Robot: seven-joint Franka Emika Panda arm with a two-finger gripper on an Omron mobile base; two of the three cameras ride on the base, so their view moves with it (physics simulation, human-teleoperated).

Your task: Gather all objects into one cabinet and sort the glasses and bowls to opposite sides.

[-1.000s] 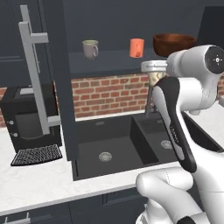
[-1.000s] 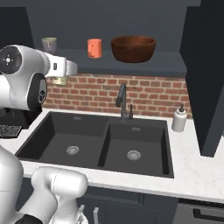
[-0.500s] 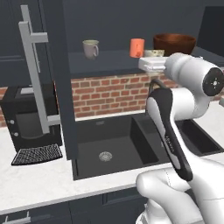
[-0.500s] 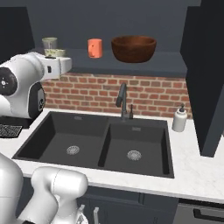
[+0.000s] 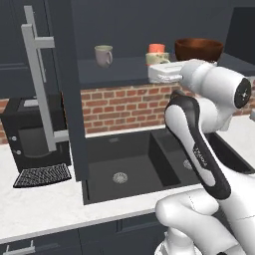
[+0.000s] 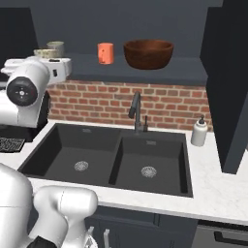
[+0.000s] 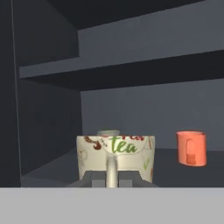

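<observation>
Left base view: navy cabinet point(image 5: 124, 30) over a brick backsplash point(image 5: 124, 107) and a double sink point(image 5: 134, 167), door point(image 5: 64, 89) swung open with its grey bar handle point(image 5: 40, 79). On the shelf point(image 5: 119, 69), counted: one grey-green mug point(image 5: 104, 55), one orange mug point(image 5: 156, 48), one brown bowl point(image 5: 198, 49) at the right end. One cream mug point(image 5: 156, 59) at the shelf's front edge, just before the orange one, at the tip of the white hand. One black coffee machine point(image 5: 32, 132) on the counter at left.

Right base view: same shelf point(image 6: 145, 68); one orange mug point(image 6: 105, 53), one bowl point(image 6: 148, 53) beside it, apart. Grey-green mug point(image 6: 56, 47) far left, cream mug point(image 6: 45, 53) just before it (partly hidden by the hand). One faucet point(image 6: 136, 111), one soap bottle point(image 6: 199, 131).

Hand view: cream mug point(image 7: 115, 156) dead centre, handle facing the camera, "tea" lettered on it. Gripper point(image 7: 112, 177) clamped on that mug, jaws nearly together. Orange mug point(image 7: 191, 148) to the right, well apart.
</observation>
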